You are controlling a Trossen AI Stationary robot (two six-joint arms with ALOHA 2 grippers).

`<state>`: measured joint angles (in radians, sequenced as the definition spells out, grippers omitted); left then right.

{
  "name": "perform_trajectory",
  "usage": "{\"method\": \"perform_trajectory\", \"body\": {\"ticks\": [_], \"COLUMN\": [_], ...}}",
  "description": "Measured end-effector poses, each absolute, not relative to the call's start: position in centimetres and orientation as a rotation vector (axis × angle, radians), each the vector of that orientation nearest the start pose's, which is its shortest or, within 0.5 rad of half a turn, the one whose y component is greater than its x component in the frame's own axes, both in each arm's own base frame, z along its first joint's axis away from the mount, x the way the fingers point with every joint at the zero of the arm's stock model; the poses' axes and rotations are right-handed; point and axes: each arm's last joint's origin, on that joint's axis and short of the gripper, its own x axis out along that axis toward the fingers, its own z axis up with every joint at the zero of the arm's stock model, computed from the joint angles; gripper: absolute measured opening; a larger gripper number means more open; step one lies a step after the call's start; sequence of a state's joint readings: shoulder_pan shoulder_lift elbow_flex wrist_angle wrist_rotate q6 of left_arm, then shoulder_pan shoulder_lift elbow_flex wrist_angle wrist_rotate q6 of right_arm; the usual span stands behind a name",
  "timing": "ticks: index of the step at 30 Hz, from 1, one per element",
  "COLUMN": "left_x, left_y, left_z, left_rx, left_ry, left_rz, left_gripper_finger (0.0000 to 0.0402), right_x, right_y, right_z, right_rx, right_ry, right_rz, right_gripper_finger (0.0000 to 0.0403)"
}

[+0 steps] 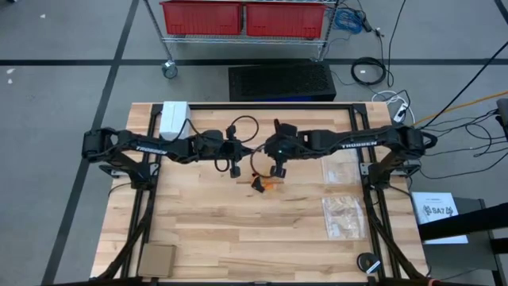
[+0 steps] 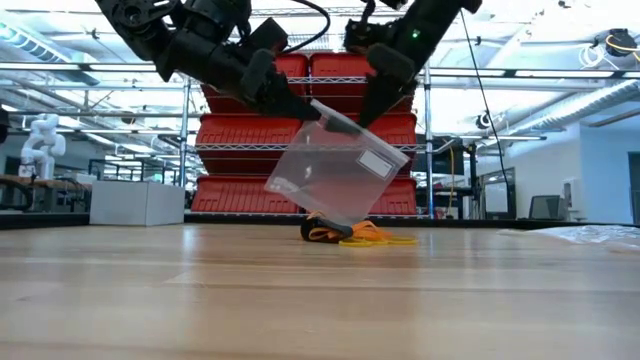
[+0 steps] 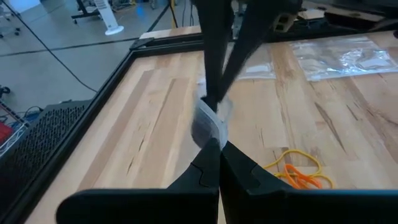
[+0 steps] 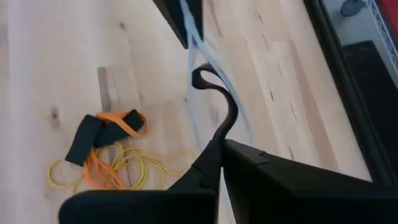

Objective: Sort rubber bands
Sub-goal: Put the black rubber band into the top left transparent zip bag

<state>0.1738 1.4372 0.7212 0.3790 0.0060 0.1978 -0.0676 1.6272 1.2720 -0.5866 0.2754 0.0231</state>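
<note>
A clear zip bag point(image 2: 335, 170) hangs tilted over the table's middle between my two grippers. My left gripper point(image 3: 217, 146) is shut on its upper edge. My right gripper point(image 4: 214, 149) is shut beside the bag's top edge, and a thin curved black rubber band point(image 4: 214, 99) sticks out of its fingertips. Below the bag, a small heap of rubber bands point(image 4: 102, 155) in black, orange and yellow lies on the wood; the same heap shows in the overhead view point(image 1: 263, 184) and the level view point(image 2: 360, 236). My left gripper pinches the bag's top edge near one upper corner point(image 3: 210, 124) between its two fingers, coming in slanting down from the table's left. The bag hangs tilted below the fingers, its lowest corner point(image 2: 345, 222) down at the heap of bands. My right gripper pinches one end of the black rubber band point(image 4: 219, 134) between its fingertips, slanting down from the table's right. The band curves free beyond the fingers toward the bag's top edge point(image 4: 194, 43). Whether the fingers also touch the bag, I cannot tell.
Two more clear bags point(image 1: 340, 168) point(image 1: 343, 214) lie at the table's right. A white box point(image 1: 175, 117) stands at the far left corner and a brown card point(image 1: 156, 259) at the near left. A round black part point(image 1: 369, 262) lies near right. Black frame rails run along the sides.
</note>
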Motion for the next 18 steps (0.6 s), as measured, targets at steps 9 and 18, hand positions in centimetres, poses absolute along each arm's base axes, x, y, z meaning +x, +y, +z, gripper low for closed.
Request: {"method": "perform_trajectory", "body": {"ticks": [9, 18], "left_x": [29.6, 29.6], "left_y": [5.2, 5.2], "left_z": [21.8, 21.9], "left_rx": [0.164, 0.159], "left_ry": [0.352, 0.335], "left_rz": [0.132, 0.135], "left_gripper_finger": [0.0000, 0.0000], "right_x": [35.5, 34.2], "right_y": [-3.5, -3.4], "right_z": [24.5, 26.0], "right_rx": [-0.129, -0.119], "right_ry": [0.936, 0.938], "right_rz": [-0.288, -0.292], "right_gripper_finger": [0.0028, 0.0113]}}
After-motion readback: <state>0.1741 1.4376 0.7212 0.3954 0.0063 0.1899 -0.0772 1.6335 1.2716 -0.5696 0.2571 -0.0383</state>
